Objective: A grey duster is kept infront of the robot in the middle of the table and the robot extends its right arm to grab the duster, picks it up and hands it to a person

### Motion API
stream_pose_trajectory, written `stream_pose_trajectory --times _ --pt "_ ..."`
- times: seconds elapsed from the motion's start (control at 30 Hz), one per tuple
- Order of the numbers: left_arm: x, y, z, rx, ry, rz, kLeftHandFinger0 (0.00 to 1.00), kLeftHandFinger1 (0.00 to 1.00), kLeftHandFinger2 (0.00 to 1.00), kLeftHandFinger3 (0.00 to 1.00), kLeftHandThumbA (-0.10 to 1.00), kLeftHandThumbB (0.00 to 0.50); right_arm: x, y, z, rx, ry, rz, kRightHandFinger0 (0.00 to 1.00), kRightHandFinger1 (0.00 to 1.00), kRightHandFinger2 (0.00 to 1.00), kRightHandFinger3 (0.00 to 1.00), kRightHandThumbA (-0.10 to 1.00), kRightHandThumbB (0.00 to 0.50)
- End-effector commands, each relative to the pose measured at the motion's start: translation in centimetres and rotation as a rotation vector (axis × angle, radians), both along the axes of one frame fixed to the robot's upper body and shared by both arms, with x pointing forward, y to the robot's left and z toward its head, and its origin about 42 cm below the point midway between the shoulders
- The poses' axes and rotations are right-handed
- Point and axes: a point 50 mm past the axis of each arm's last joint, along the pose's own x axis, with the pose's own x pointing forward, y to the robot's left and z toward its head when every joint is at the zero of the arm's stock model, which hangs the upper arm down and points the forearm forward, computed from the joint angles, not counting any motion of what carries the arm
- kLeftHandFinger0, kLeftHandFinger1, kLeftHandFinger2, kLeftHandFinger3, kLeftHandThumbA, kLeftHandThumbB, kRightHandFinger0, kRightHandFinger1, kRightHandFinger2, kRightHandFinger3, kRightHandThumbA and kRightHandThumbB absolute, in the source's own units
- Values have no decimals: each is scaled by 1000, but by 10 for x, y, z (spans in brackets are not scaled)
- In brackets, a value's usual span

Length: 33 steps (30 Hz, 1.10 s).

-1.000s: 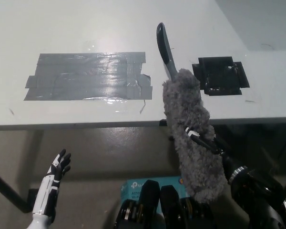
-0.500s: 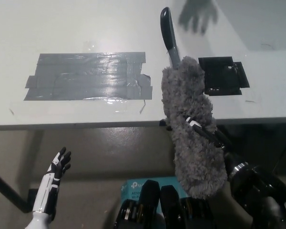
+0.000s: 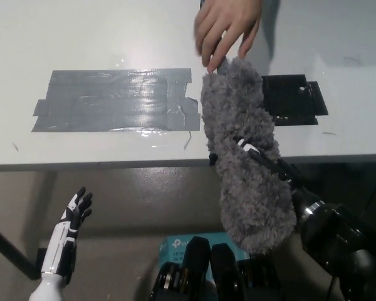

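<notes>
The grey fluffy duster (image 3: pixel 243 144) is held up over the table's front edge, its dark handle pointing away from me. My black right hand (image 3: pixel 267 164) is shut on its fluffy head, mostly buried in the fibres. A person's hand (image 3: pixel 224 26) reaches in from the top and covers the handle, fingers on it just above the fluff. My white left hand (image 3: pixel 74 214) rests low at the lower left, below the table edge, fingers apart and empty.
On the white table (image 3: pixel 81 37) a large patch of grey tape (image 3: pixel 116 99) lies left of the duster. A black taped square (image 3: pixel 293 99) lies to its right. A teal box (image 3: pixel 178 246) sits on the floor below.
The duster has been raised. The person's hand has come down from the top edge onto the handle. My left hand has stayed put.
</notes>
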Motion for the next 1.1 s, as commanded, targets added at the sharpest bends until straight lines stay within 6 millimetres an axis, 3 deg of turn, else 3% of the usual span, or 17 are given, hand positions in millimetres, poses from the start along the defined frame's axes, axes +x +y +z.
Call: stream_pose_trajectory --times 0.0,0.13,0.2,0.23,0.27,0.3,0.33,0.47,0.53,0.67,0.73,0.87,1.07 --pt "6 5 15 21 -75 -13 1000 1000 1000 1000 1000 320 2 6 28 53 -38 41 0 448 892 1000 -100 101" --pt "6 5 16 16 -72 -15 1000 1000 1000 1000 1000 325 1 5 28 42 -35 38 0 474 906 1000 -100 115" --pt "6 5 16 17 -70 -15 1000 1000 1000 1000 1000 327 0 5 28 59 -40 55 34 540 979 1000 -100 145" --pt "6 5 16 18 -71 -15 1000 1000 1000 1000 1000 326 0 4 28 59 -40 59 130 619 1000 1000 -100 176" --pt "6 5 16 20 -71 -16 1000 1000 1000 1000 1000 327 -2 4 29 73 -43 78 756 1000 1000 1000 208 295" --pt "7 5 16 21 -71 -16 1000 1000 1000 1000 1000 327 -3 3 29 84 -44 93 1000 1000 1000 1000 253 360" --pt "7 5 16 20 -68 -18 1000 1000 1000 1000 1000 328 -5 3 29 98 -49 111 1000 1000 1000 1000 338 379" --pt "7 4 17 18 -69 -21 1000 1000 1000 1000 1000 331 -9 3 28 87 -58 102 1000 1000 1000 1000 418 436" --pt "8 4 17 22 -74 -21 1000 1000 1000 1000 1000 331 -10 4 26 78 -68 98 1000 1000 1000 1000 514 465" --pt "8 5 18 14 -67 -26 1000 1000 1000 1000 1000 336 -11 3 24 69 -86 104 1000 1000 1000 1000 548 473" --pt "7 5 17 -1 -60 -39 1000 1000 1000 1000 1000 339 -13 1 23 72 -112 117 1000 1000 1000 1000 615 452" --pt "7 3 17 -5 -59 -46 1000 1000 1000 1000 1000 347 -17 -4 22 91 -119 116 1000 1000 1000 1000 596 470" --pt "8 5 17 3 -59 -45 1000 1000 1000 1000 1000 338 -35 -25 14 20 -212 133 1000 1000 1000 1000 744 480"
